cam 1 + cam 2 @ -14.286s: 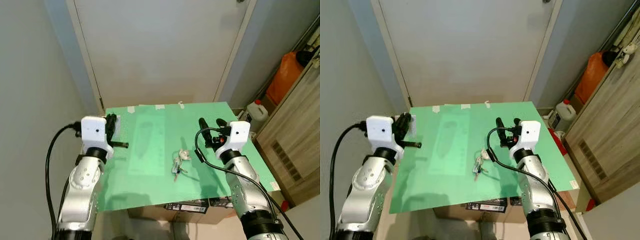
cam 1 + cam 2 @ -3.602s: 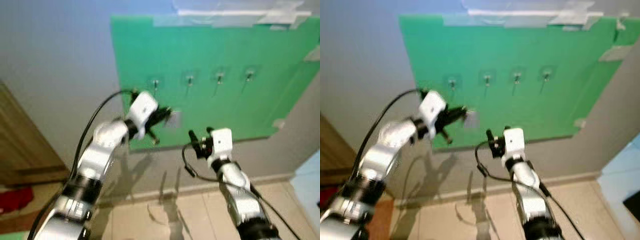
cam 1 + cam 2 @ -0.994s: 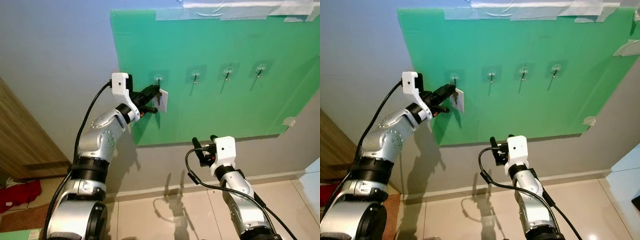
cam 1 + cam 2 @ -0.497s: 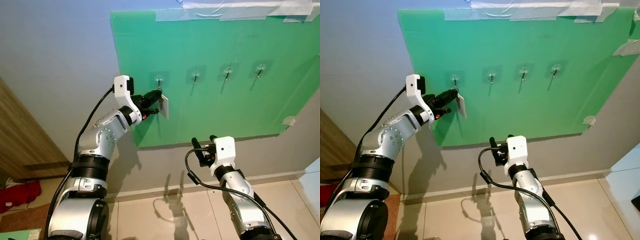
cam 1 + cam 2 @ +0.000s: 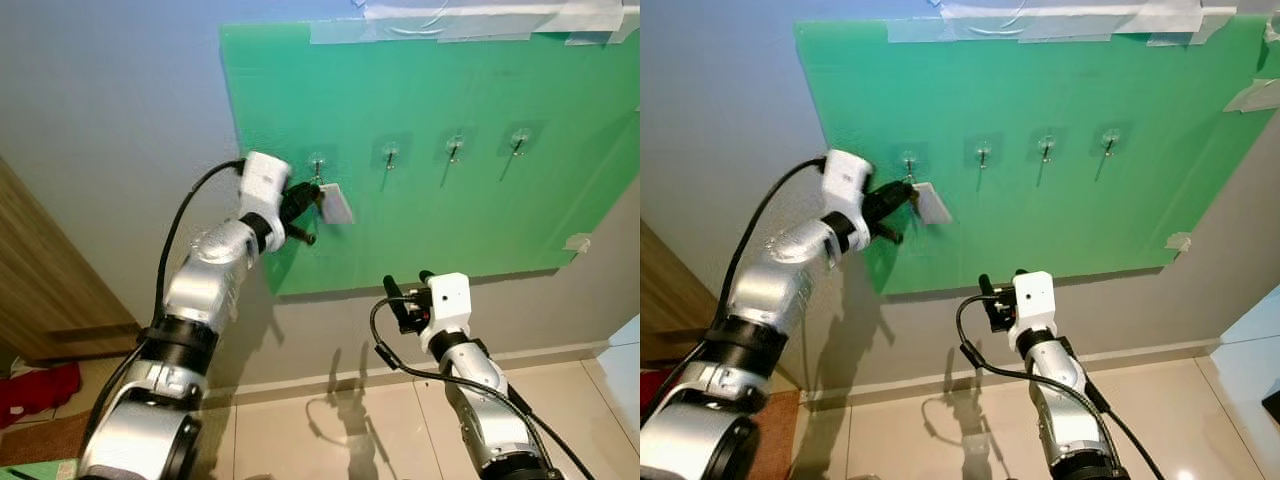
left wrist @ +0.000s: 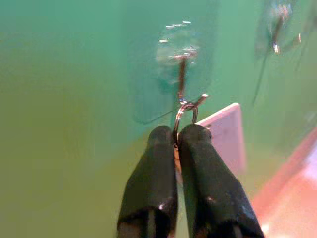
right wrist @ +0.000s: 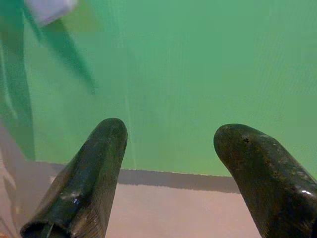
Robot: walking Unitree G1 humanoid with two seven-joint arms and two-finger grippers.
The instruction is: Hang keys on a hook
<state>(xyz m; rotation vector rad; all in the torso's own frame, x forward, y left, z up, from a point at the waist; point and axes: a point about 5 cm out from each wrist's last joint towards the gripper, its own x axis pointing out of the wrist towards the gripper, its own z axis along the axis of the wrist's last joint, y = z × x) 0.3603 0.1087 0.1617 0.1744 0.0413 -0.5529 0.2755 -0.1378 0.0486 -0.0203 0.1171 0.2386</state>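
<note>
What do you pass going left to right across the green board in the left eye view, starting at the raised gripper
left gripper pinching the key ring → first hook, with the white key tag swung out beside it → second hook → third hook → fourth hook.

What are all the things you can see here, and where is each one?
Board: one, green, taped flat on the grey wall.
Hooks: four, clear with metal prongs, in a row across the board.
Key ring: one, silver, at the leftmost hook's prong.
Tag: one, white, on the ring.
Wooden panel: one, brown, far left.
Floor: beige tiles, below.
Left gripper: black jaws shut on the key ring.
Right gripper: black jaws open, low, below the board.
</note>
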